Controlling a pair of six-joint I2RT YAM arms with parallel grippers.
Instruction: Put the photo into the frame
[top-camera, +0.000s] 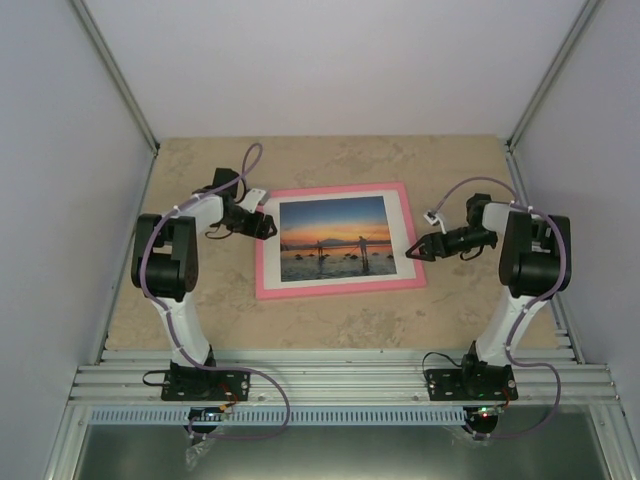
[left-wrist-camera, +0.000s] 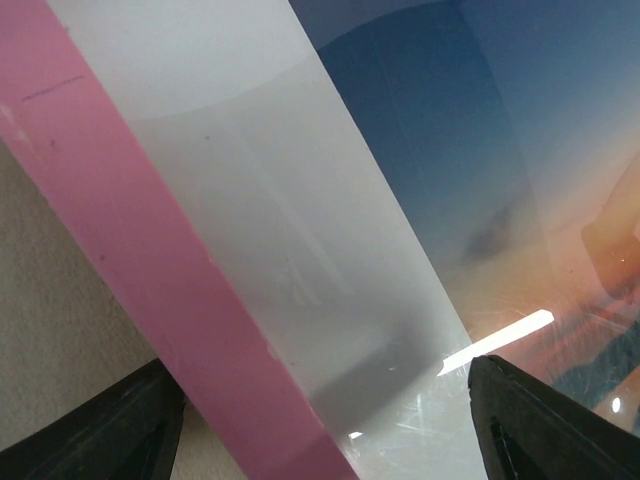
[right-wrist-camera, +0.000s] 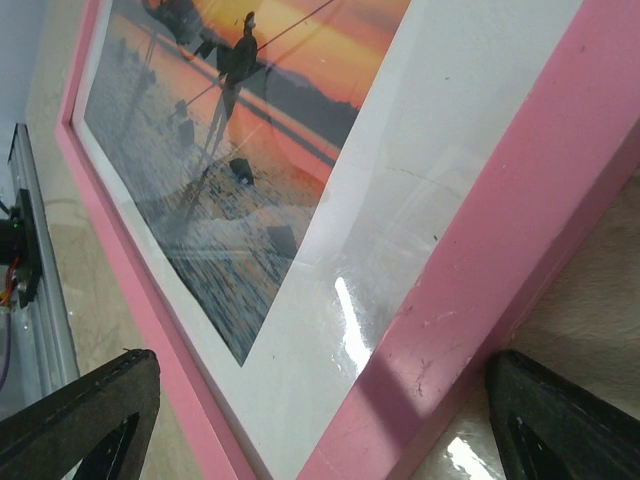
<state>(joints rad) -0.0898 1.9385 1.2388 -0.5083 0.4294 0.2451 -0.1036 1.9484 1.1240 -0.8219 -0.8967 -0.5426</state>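
Frame (top-camera: 337, 291) lies flat and face up on the table (top-camera: 330, 325). The photo (top-camera: 333, 238) sits inside it, picture side up, with its white border showing all round. Judgement: insertion looks complete or nearly so. I cannot tell whether the back is secured.

Risks, near to far:
- Right gripper (top-camera: 415, 250) has its jaws spread wide and grasps nothing. In the wrist view its fingers (right-wrist-camera: 80, 420) stand either side of the frame's right rail, low over it. If it closes or rises at an angle here, a fingertip could hook the rail and tip or skid the frame. That could jolt the photo out of square.
- Left gripper (top-camera: 262, 224) is likewise spread and empty. One finger (left-wrist-camera: 110, 425) is over bare table outside the left rail, and the other is over the photo's edge. A downward press from the inner finger could scuff the glossy front, and a sideways pull-out could drag the frame.
- The two arms flank the frame, so uneven retreat would twist it on the table.

Position:
- The photo lies between the two grippers, and neither touches it.
- The right gripper is at the middle of the right rail.
- The left gripper is slightly further back, by the left rail.
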